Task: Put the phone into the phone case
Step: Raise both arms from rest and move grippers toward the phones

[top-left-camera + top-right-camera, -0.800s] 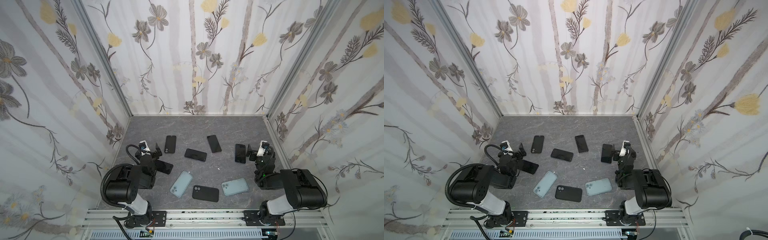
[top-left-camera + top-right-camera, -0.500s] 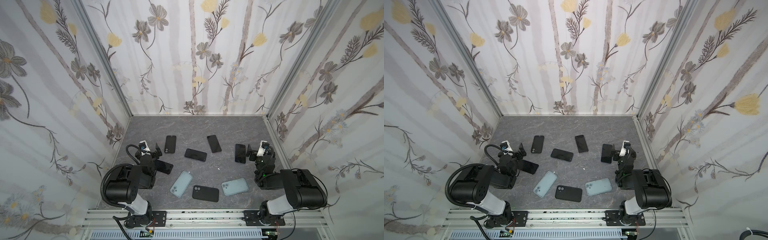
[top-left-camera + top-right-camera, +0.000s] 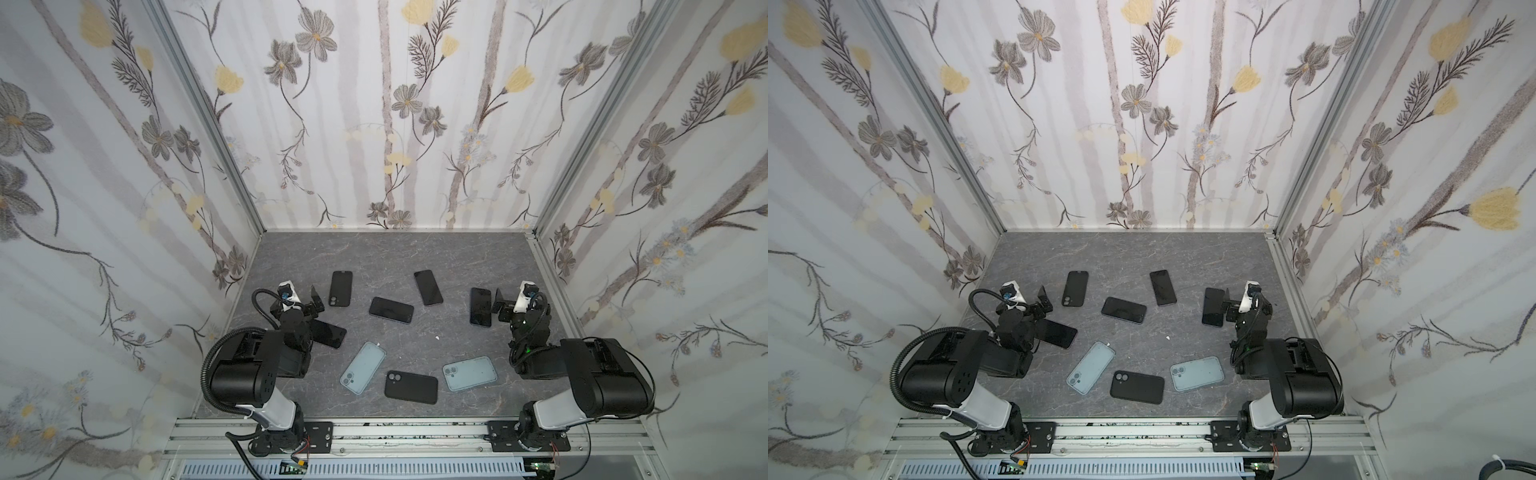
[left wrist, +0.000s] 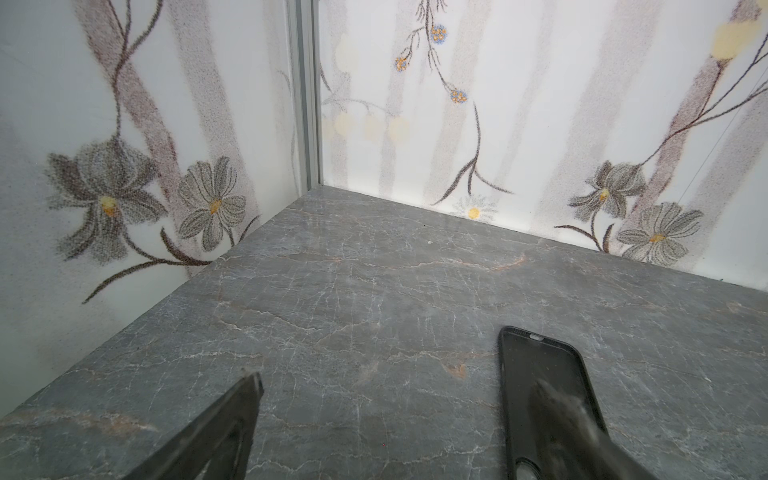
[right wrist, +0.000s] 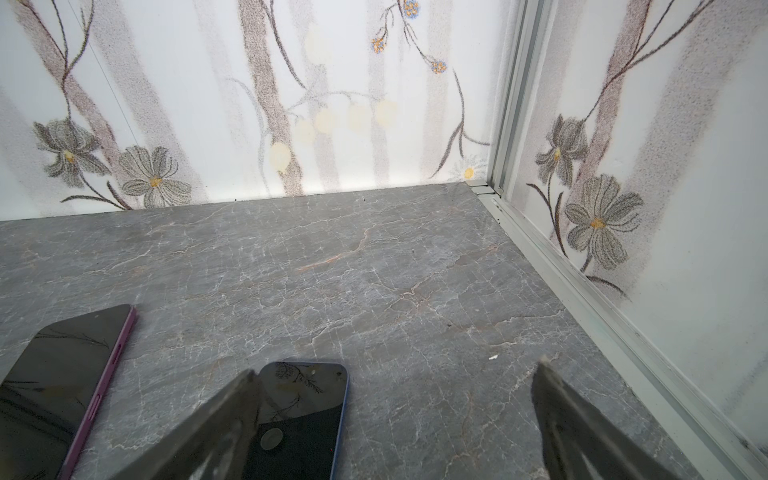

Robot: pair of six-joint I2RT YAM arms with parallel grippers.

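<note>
left gripper (image 4: pixel 399 399) wide open, nothing held, black rubbery phone case (image 4: pixel 536 357) just beside it | right gripper (image 5: pixel 395 374) wide open too, empty, blue-edged dark-glass phone (image 5: pixel 307 390) right next to it

Phone (image 3: pixel 332 334), seemingly, half under left arm (image 3: pixel 293 328)

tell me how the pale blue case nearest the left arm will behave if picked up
The pale blue case looks like a thin, empty shell: probably light, and it may flex if pinched at one edge. It lies flat on the smooth table, so a push would likely slide it, not tip it. Its low rim may offer little to grip.
</note>
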